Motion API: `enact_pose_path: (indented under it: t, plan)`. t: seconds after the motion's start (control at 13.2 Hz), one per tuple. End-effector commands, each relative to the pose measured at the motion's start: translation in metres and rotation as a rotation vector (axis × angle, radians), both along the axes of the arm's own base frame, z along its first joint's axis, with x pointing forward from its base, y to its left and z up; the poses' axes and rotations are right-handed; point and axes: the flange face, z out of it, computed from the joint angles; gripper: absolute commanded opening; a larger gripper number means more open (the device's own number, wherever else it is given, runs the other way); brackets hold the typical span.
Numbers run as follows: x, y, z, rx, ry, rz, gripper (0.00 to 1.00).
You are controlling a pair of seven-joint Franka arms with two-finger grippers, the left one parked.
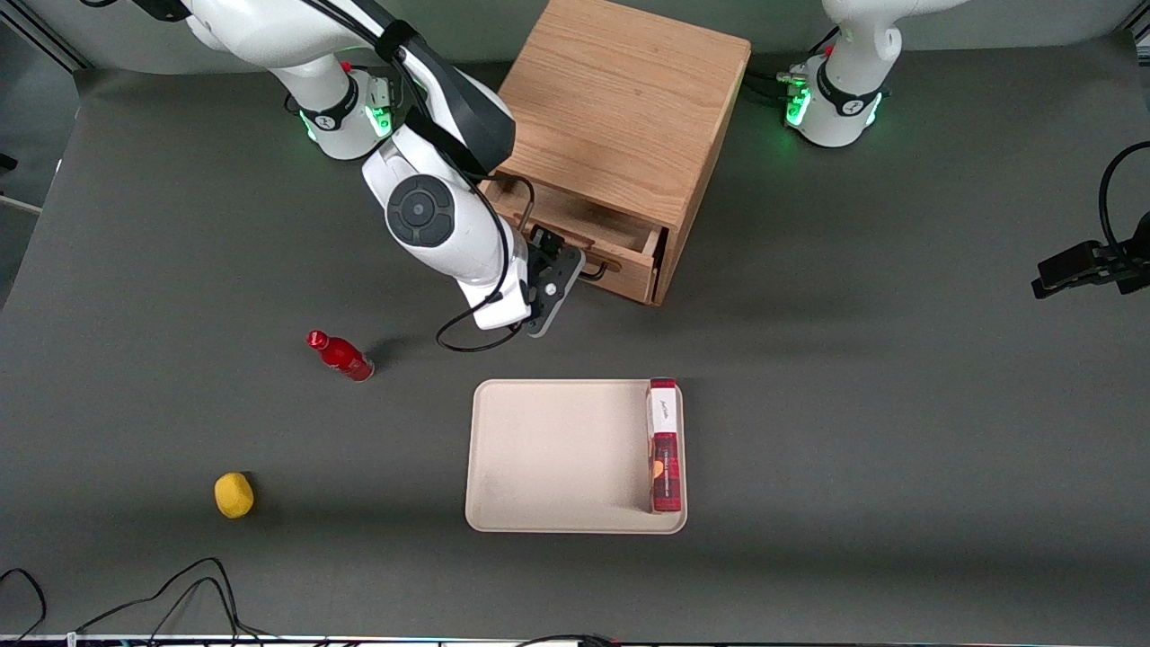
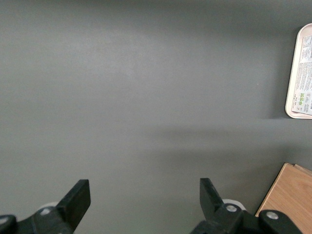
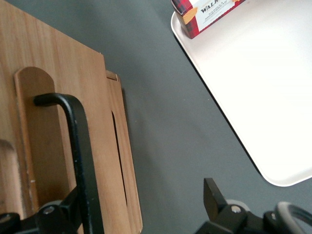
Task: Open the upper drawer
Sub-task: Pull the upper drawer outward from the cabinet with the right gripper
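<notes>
The upper drawer (image 1: 584,223) of the wooden cabinet (image 1: 620,99) stands partly pulled out, with its plain wood inside showing. Its black wire handle (image 1: 600,268) is on the drawer front (image 1: 624,277). My right gripper (image 1: 579,268) is at the handle, nearer the front camera than the drawer front. In the right wrist view the gripper (image 3: 144,207) is open, with its fingers wide apart. The handle (image 3: 78,146) runs close by one finger (image 3: 73,207); the other finger (image 3: 213,195) is over bare table. The drawer front (image 3: 48,97) fills that side.
A beige tray (image 1: 539,449) lies nearer the front camera, with a red cookie box (image 1: 664,449) on edge in it; both show in the right wrist view, tray (image 3: 273,97) and box (image 3: 204,14). A red bottle (image 1: 341,357) and a yellow lump (image 1: 234,495) lie toward the working arm's end.
</notes>
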Motion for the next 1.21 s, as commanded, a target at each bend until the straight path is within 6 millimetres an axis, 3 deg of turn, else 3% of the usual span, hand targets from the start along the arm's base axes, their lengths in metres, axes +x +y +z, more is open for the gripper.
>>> enact_pose_path:
  t: [0.0, 1.13]
  plan:
    - [0.004, -0.002, 0.006, -0.007, -0.020, -0.013, 1.00]
    - [0.029, -0.012, 0.010, -0.022, -0.069, -0.022, 1.00]
